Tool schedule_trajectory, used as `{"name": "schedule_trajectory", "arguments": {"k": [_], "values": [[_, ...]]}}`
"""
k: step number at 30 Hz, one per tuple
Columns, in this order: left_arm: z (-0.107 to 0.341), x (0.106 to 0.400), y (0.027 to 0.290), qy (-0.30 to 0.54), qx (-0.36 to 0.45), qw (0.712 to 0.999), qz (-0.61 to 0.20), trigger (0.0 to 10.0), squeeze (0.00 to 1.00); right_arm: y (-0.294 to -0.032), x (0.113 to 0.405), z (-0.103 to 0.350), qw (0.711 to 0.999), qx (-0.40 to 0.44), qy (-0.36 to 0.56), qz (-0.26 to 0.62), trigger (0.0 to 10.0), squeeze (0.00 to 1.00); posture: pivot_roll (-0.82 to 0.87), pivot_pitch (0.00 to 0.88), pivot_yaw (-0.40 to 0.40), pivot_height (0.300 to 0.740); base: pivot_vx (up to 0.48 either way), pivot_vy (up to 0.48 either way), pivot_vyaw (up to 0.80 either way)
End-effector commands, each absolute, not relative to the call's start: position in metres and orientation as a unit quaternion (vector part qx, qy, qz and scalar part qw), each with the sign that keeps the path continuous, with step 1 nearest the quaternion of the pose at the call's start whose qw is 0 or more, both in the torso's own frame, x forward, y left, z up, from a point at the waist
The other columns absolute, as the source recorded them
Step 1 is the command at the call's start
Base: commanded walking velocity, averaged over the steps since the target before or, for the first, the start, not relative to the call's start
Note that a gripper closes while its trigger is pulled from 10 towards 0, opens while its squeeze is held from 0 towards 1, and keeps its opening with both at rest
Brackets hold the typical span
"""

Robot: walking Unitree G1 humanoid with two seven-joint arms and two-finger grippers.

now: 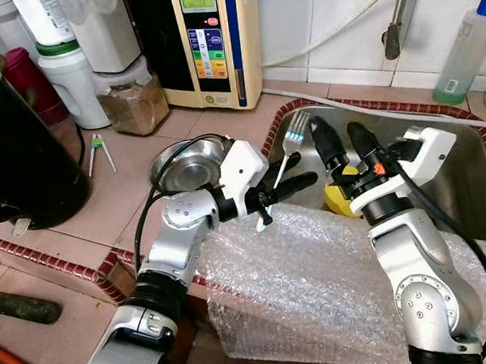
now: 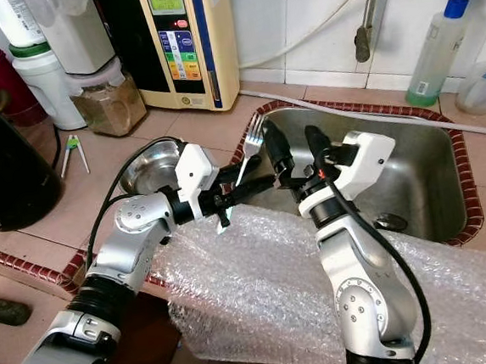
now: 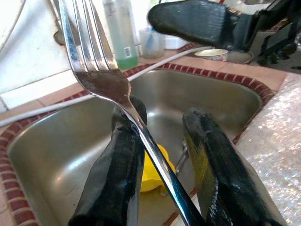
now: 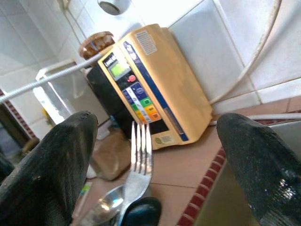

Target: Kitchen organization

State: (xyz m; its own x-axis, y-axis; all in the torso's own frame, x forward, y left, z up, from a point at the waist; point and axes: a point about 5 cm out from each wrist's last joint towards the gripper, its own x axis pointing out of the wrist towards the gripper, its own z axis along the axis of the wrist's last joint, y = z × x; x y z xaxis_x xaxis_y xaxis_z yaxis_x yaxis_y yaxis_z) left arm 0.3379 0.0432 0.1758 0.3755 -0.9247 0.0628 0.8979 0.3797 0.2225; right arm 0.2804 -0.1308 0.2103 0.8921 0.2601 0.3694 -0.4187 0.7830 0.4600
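My left gripper (image 1: 298, 173) is open around a steel fork (image 1: 294, 135), which points tines up and tilts over the left rim of the steel sink (image 1: 475, 204). In the left wrist view the fork (image 3: 101, 80) runs up between the two black fingers (image 3: 117, 179). Just right of the fork, my right gripper (image 1: 343, 137) is open above the sink, fingers pointing up, nothing between them. From the right wrist view, the fork's tines (image 4: 141, 150) stand between the spread fingers (image 4: 56, 155). A yellow object (image 1: 338, 199) lies in the sink below, partly hidden.
Bubble wrap (image 1: 303, 279) covers the counter's front edge under both arms. A steel bowl (image 1: 186, 166) sits left of the sink. A black kettle (image 1: 10, 151), a jar (image 1: 134, 102) and a cream appliance (image 1: 209, 40) stand behind. A green-tinted bottle (image 1: 465, 43) stands at the far right.
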Motion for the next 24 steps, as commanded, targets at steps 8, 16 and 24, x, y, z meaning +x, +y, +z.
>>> {"name": "schedule_trajectory", "arguments": {"k": [8, 16, 24], "values": [[0.180, 0.330, 0.036, -0.098, 0.073, 0.808, -0.576, 0.0, 0.00, -0.121, 0.281, 0.215, 0.911, 0.311, -0.134, 0.235, 10.0, 0.00, -0.05, 0.048, 0.104, 0.740, 0.000, 0.000, 0.00], [0.180, 0.322, 0.028, -0.098, 0.071, 0.790, -0.601, 0.0, 0.00, -0.117, 0.290, 0.211, 0.906, 0.294, -0.109, 0.283, 0.0, 0.00, -0.06, 0.050, 0.105, 0.740, 0.000, 0.000, 0.00], [0.179, 0.320, 0.029, -0.093, 0.066, 0.792, -0.600, 0.0, 0.00, -0.123, 0.297, 0.211, 0.916, 0.252, -0.099, 0.295, 0.0, 0.00, -0.05, 0.053, 0.094, 0.740, 0.000, 0.000, 0.00]]}}
